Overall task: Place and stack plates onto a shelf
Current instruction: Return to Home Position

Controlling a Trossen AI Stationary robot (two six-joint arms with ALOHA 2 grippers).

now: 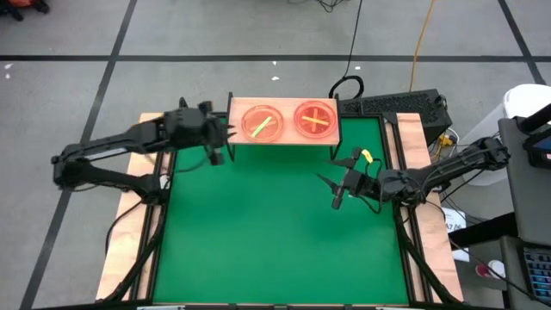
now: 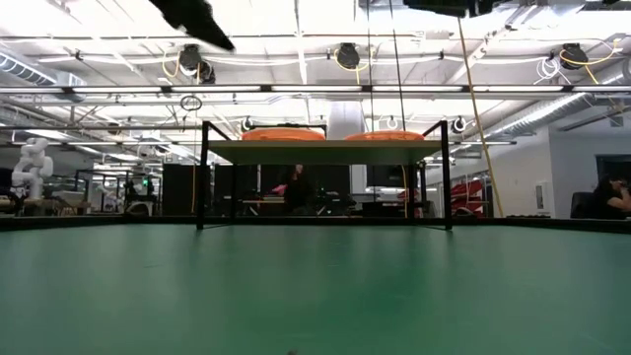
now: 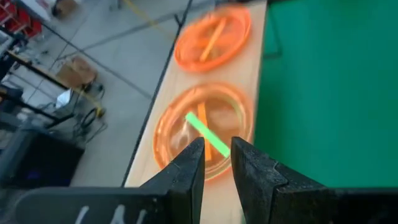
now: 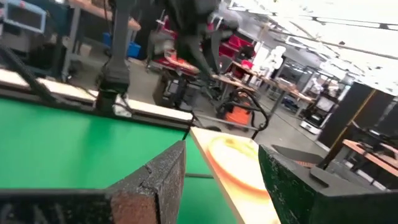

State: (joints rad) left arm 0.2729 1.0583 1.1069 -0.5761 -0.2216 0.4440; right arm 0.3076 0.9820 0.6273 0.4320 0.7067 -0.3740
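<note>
Both piles of plates sit on the shelf (image 1: pixel 288 136). The striped stack (image 3: pixel 204 129) lies just ahead of the left gripper (image 3: pixel 217 142) and slightly below it. That gripper's fingers are a narrow gap apart and hold nothing. The crossed stack (image 1: pixel 316 119) is farther along the board from it. It is ahead of the right gripper (image 4: pixel 221 149) and well apart from it; that gripper hangs over the mat (image 1: pixel 275 232) with its fingers partly open and nothing in them.

The plates look thin, light and stiff, and probably slick. A pinch on the raised rim seems the only sound hold. Nested as they are, a nudge to the top one could slide it or shift the whole pile.

The mat is flat and green, and the board pale wood on thin black legs. Beyond is a lit workshop with benches, and a yellow cable (image 1: pixel 420 43) runs across the grey floor.
</note>
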